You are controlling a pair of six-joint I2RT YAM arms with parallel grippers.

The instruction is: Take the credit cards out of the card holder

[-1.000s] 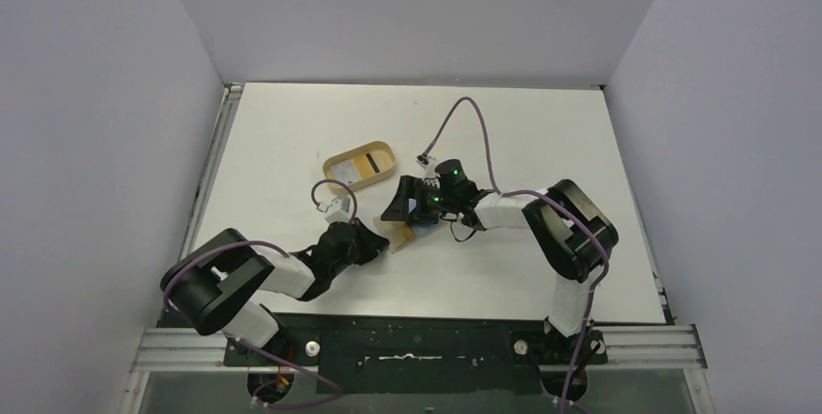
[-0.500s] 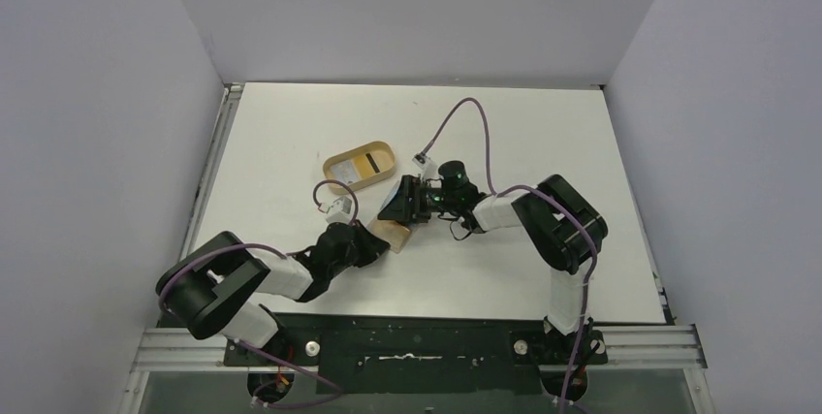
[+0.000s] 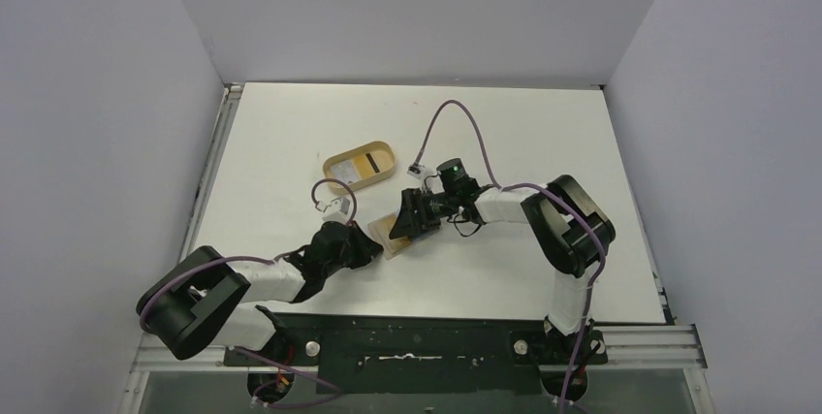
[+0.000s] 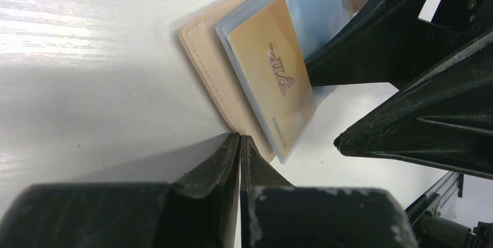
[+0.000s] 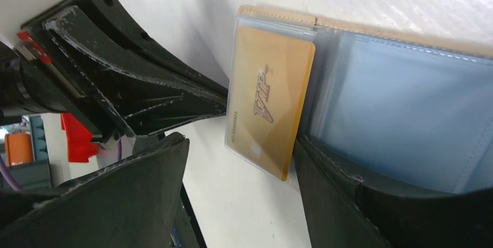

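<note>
Nearest the bases in the top view: left gripper (image 3: 376, 251), stretched low over the white table (image 3: 543, 133) and pointing up and right. In its own wrist view, fingers (image 4: 224, 161) pressed flat together with only a hairline seam between them. Tips right at the near tan edge of the card holder (image 4: 202, 56), nothing seen clamped.

Just beyond, between the two grippers: card holder (image 3: 392, 233), lying open and flat on the table with clear plastic sleeves (image 4: 318, 4) facing up. At the outermost sleeve, a gold credit card (image 4: 273, 79) marked VIP, long side running parallel with the stitched tan border. Hard to tell whether tucked inside that sleeve or merely lying on top.

Next out: right gripper (image 3: 407, 216), angled in from the right and pointing down-left at the card holder. Spread wide in its wrist view, clasping nothing. One finger (image 5: 343, 190) planted on the bluish sleeve just beside the gold credit card (image 5: 270, 103). The other finger (image 5: 134, 196) out over bare table, off the card holder. Opposite, across the card, the black tip of the left gripper (image 5: 224, 101).

Farthest: an oval tan tray (image 3: 361, 166) with yellow inside, up and left of the card holder and apart from it.
</note>
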